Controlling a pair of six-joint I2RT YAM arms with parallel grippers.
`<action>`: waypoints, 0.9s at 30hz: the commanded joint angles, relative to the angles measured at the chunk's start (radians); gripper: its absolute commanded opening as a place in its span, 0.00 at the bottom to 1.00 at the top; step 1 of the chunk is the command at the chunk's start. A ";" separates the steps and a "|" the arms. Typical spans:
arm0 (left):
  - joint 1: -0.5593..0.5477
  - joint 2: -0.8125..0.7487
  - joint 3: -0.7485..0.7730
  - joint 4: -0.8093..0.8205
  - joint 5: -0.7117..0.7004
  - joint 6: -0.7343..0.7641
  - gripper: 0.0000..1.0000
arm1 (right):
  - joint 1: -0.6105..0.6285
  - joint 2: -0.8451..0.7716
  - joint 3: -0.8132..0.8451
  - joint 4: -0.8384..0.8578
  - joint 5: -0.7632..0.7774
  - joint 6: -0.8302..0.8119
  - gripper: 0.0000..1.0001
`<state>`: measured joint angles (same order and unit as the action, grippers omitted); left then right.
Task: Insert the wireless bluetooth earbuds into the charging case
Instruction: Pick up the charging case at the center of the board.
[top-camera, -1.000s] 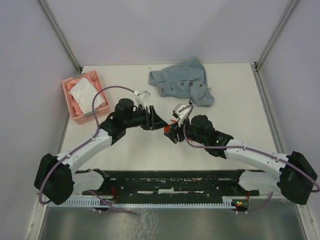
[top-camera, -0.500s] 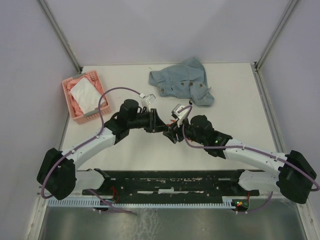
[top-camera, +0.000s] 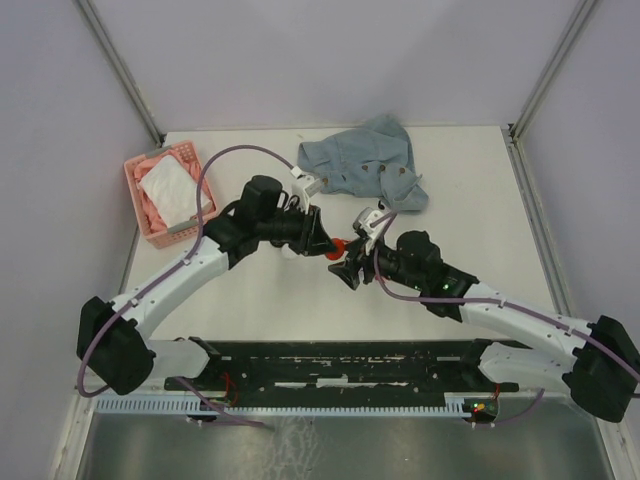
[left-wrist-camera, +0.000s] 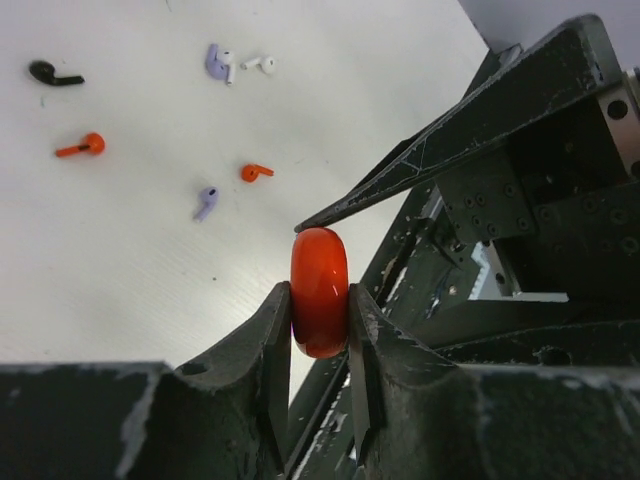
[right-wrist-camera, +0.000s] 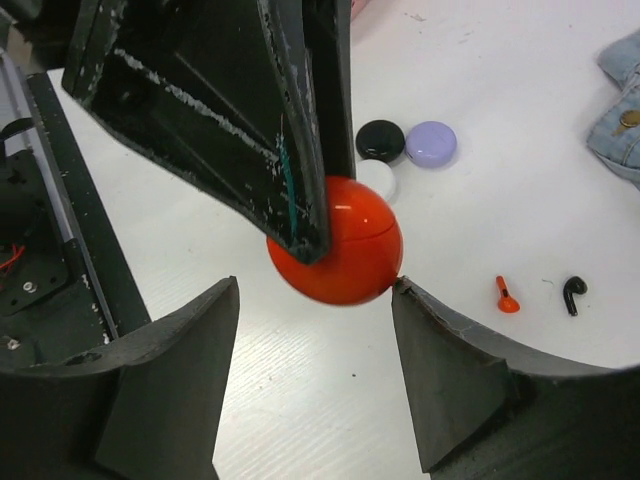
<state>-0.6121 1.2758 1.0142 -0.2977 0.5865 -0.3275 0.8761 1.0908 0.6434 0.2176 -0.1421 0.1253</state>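
The closed red charging case (left-wrist-camera: 320, 285) hangs edge-on above the table, with my left gripper (left-wrist-camera: 320, 300) shut on its two flat faces. In the right wrist view the same red case (right-wrist-camera: 350, 250) sits just ahead of my right gripper (right-wrist-camera: 315, 300). That gripper is open, and one fingertip (right-wrist-camera: 405, 290) stands at the case's edge. From above, both grippers meet at the case (top-camera: 340, 245) mid-table. Loose earbuds lie on the table: black (left-wrist-camera: 52, 74), two red (left-wrist-camera: 82, 147) (left-wrist-camera: 255, 172), two lilac (left-wrist-camera: 205, 200) (left-wrist-camera: 218, 62) and two white (left-wrist-camera: 260, 64).
Three more round cases sit together on the table: black (right-wrist-camera: 380, 140), lilac (right-wrist-camera: 431, 143) and white (right-wrist-camera: 380, 180). A denim garment (top-camera: 365, 163) lies at the back. A pink basket (top-camera: 167, 193) with cloth stands at the back left.
My left gripper moved in and closed on the red case. My right gripper opened and let go of it, drawing back slightly.
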 joint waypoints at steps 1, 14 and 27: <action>0.002 0.029 0.121 -0.173 0.043 0.238 0.09 | -0.040 -0.055 -0.004 -0.004 -0.128 -0.004 0.72; -0.001 0.019 0.253 -0.420 0.170 0.608 0.09 | -0.123 -0.145 0.030 -0.119 -0.318 -0.117 0.84; -0.028 -0.027 0.256 -0.491 0.154 0.711 0.03 | -0.128 -0.025 0.268 -0.349 -0.521 -0.270 0.81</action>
<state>-0.6228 1.2903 1.2480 -0.7807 0.7170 0.3111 0.7513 1.0363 0.8394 -0.1001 -0.5648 -0.0967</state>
